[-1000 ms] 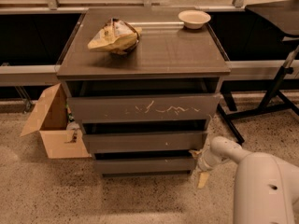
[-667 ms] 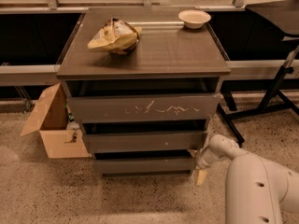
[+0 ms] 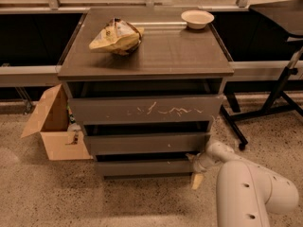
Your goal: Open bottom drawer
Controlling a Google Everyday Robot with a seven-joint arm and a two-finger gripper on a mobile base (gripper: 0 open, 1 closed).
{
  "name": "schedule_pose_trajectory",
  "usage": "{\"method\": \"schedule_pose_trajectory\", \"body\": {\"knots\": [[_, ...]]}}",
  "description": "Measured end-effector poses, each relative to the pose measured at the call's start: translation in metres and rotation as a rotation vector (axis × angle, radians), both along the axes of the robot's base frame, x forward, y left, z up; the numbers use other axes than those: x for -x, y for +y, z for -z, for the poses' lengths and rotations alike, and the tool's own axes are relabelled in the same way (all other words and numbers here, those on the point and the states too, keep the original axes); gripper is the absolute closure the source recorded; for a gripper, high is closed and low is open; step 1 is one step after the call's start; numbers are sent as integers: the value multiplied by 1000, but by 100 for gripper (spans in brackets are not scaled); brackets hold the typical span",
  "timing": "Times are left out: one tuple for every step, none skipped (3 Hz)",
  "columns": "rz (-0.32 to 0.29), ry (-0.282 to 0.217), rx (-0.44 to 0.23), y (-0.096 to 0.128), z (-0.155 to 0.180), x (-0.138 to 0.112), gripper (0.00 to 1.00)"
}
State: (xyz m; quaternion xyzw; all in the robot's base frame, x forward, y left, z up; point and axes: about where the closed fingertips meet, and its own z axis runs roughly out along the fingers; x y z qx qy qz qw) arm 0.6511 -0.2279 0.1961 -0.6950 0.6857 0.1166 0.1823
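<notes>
The bottom drawer (image 3: 144, 167) is the lowest of three dark grey-brown fronts on the cabinet, plain and narrow, close to flush with a dark gap above it. My gripper (image 3: 195, 167) is at the drawer's right end, low near the floor, with a pale fingertip (image 3: 197, 180) hanging below it. My white arm (image 3: 248, 193) fills the lower right corner. Above are the medium drawer (image 3: 144, 142) and the large scratched drawer (image 3: 144, 109).
A crumpled chip bag (image 3: 116, 35) and a white bowl (image 3: 197, 18) sit on the cabinet top (image 3: 156, 56). An open cardboard box (image 3: 52, 126) stands on the floor at the cabinet's left. A black table's legs (image 3: 272, 103) stand at the right.
My arm has shifted slightly, with more of its white body showing at lower right. The gripper stays at the bottom drawer's right end. The drawers have not visibly moved.
</notes>
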Motion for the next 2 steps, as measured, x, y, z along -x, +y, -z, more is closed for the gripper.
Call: {"method": "schedule_pose_trajectory", "body": {"knots": [[28,29,-6,10,22,5,0],[33,42,-13,13,29,6,0]]}}
